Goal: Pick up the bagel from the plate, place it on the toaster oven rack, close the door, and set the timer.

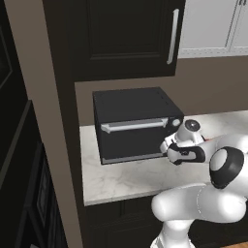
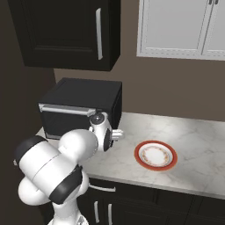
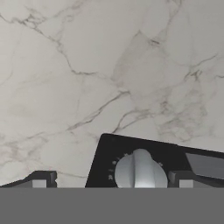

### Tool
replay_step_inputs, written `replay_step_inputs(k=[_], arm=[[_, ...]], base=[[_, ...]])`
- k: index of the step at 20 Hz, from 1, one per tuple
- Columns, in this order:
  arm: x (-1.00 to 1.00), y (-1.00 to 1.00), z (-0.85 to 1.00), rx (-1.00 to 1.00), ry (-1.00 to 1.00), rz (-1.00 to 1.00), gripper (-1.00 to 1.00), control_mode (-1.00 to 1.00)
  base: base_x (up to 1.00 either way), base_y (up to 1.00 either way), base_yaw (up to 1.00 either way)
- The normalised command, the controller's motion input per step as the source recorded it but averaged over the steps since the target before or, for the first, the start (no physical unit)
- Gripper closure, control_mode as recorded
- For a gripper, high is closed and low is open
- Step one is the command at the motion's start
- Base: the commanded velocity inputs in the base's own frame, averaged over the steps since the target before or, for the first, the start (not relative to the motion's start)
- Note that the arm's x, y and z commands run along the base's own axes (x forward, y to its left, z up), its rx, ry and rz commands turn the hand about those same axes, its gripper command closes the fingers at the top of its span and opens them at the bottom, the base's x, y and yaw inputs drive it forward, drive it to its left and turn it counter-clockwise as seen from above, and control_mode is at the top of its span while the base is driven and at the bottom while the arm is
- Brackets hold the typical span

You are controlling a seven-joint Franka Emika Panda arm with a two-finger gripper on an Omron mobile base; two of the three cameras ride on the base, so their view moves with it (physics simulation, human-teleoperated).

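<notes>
Veined marble counter, ribbed round silver knob btwn spread fingers.

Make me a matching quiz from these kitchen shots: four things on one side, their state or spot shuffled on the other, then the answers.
Things:
1. door
2. plate
3. tool
4. timer knob

States or places:
A. open, at the oven's right front corner
B. closed, handle bar across the top
C. silver, between the fingertips in the hand view
D. bare, on the marble counter right of the oven

Pairs: 1-B, 2-D, 3-A, 4-C
</notes>
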Motion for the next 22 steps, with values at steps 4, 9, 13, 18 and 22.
replay_step_inputs(k=[4, 9, 13, 18, 22], arm=[[0.00, -0.40, -0.06, 0.00, 0.00, -0.09, -1.00, -1.00], [0.00, -0.51, 0.00, 0.00, 0.00, -0.11, -1.00, -1.00], [-0.01, -0.60, 0.00, 0.00, 0.00, -0.11, -1.00, -1.00], [-0.05, -0.64, 0.00, 0.02, 0.00, -0.08, -1.00, -1.00], [-0.07, -0.61, 0.00, 0.03, 0.00, -0.05, -1.00, -1.00]], base=[[0.00, 0.00, 0.00], [0.00, 0.00, 0.00], [0.00, 0.00, 0.00], [0.00, 0.00, 0.00], [0.00, 0.00, 0.00]])
